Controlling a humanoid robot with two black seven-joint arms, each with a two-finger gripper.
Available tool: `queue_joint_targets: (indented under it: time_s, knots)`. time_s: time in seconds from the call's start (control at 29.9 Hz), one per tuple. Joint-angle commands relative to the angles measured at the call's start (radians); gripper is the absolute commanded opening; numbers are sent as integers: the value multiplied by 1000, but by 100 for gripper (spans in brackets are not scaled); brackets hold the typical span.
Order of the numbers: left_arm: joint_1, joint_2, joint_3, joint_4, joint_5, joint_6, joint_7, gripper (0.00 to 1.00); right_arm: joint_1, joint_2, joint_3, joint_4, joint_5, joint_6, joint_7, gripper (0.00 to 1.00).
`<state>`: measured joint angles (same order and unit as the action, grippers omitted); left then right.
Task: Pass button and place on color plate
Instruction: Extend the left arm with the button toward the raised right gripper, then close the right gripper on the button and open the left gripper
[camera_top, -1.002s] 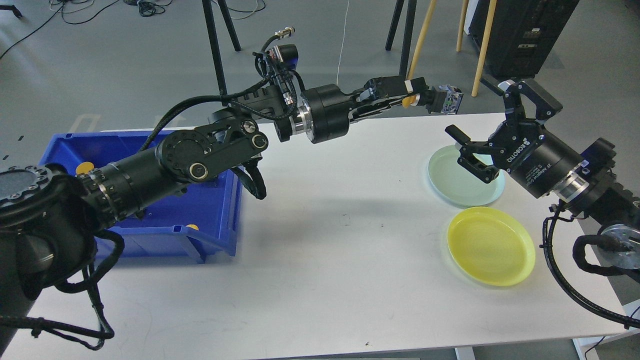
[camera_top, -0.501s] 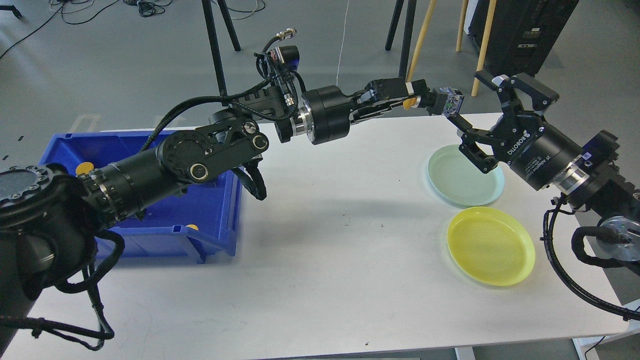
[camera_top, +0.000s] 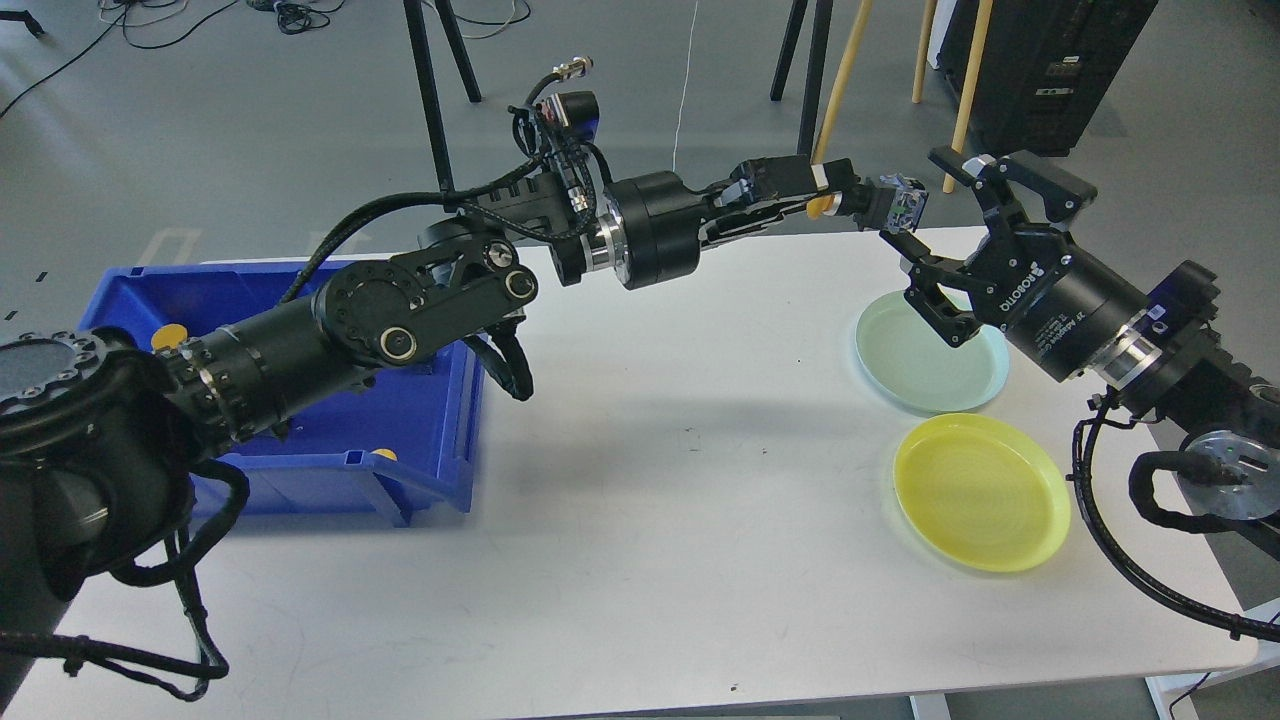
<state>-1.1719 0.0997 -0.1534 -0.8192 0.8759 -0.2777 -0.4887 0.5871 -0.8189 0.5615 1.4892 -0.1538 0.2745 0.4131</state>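
My left gripper (camera_top: 835, 195) reaches far to the right, high above the table, and is shut on a yellow-capped button (camera_top: 884, 204), whose grey contact block sticks out to the right. My right gripper (camera_top: 915, 205) is open, its fingers either side of the button's block end, one above and one below; I cannot tell whether they touch it. Below them lie a pale green plate (camera_top: 925, 360) and a yellow plate (camera_top: 980, 492) on the white table.
A blue bin (camera_top: 400, 420) stands at the left of the table with yellow buttons (camera_top: 170, 335) in it. Tripod legs and wooden poles stand behind the table's far edge. My left arm spans the table's middle.
My right gripper has moved slightly left to the button's block end. My left gripper has stayed almost still, holding the button.
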Motion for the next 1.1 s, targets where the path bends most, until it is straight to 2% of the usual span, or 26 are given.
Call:
queue_joint_targets:
  time_s: [0.0,0.3,0.4,0.47,0.6,0.63,0.8,0.9,1.0,1.07]
  knots:
    - [0,0,0,0,0,0,0,6,0,4,0,-1,0,0,-2,67]
    - [0,0,0,0,2,0,0,6,0,18,0,-1,-1,3,-4,53]
    - [0,0,0,0,0,0,0,6,-1,18,-2,0,-1,9,-4,44]
    - [0,0,0,0,0,2,0,6,-1,18,-2,0,-3,11,-5,33]
    - [0,-9,-6,0,0,9,0,7,0,21,0,0,0,6,-27,2]
    - [1,-12,-8,0,-3,12,0,10,0,21,0,2,0,6,-31,0]
    - [6,-18,-11,0,-15,28,0,50,-3,20,0,9,3,6,-34,0]
    - [9,-21,-21,0,-34,20,0,82,-9,18,0,11,6,5,-36,0]
    - [9,-15,-29,2,-77,15,0,90,-30,11,9,9,14,2,-36,0]
    - [11,-11,-31,2,-103,15,0,92,-71,17,15,2,28,-3,-34,0]
